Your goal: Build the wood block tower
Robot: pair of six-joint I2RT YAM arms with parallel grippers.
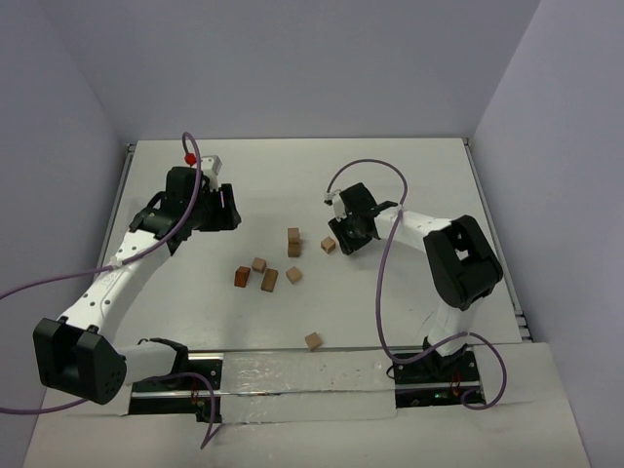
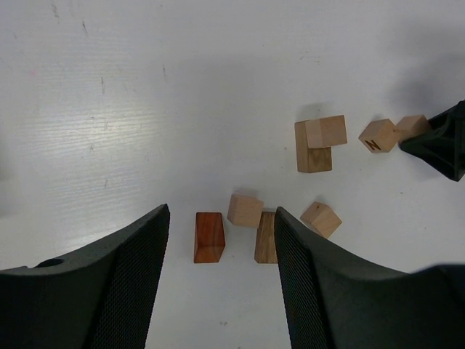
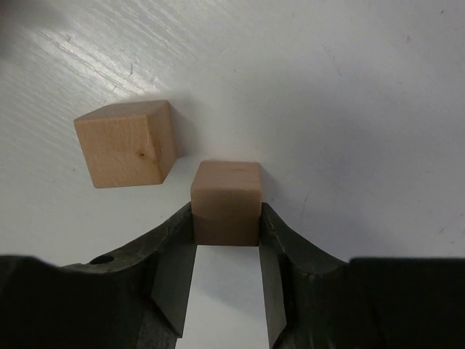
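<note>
Fingers (image 3: 171,254) of the right gripper (image 3: 226,225) are pinching a tan block (image 3: 226,190) squarely from both sides, down low at the white surface (image 3: 363,87). A second cube (image 3: 127,143) is sitting just beside it, one edge turned toward it. Over on the other side, the left gripper (image 2: 221,214) is hanging above the surface with its fingers spread wide and holding nothing. It is looking down on a reddish-brown block (image 2: 209,238) and three tan blocks (image 2: 245,209) clustered near it. The tower (image 1: 293,242) is standing mid-surface between the two arms, two blocks high, its top cube sitting a little twisted on the one beneath. It is standing near the right gripper but apart from it. One more block (image 1: 313,340) is lying alone toward the near edge.
</note>
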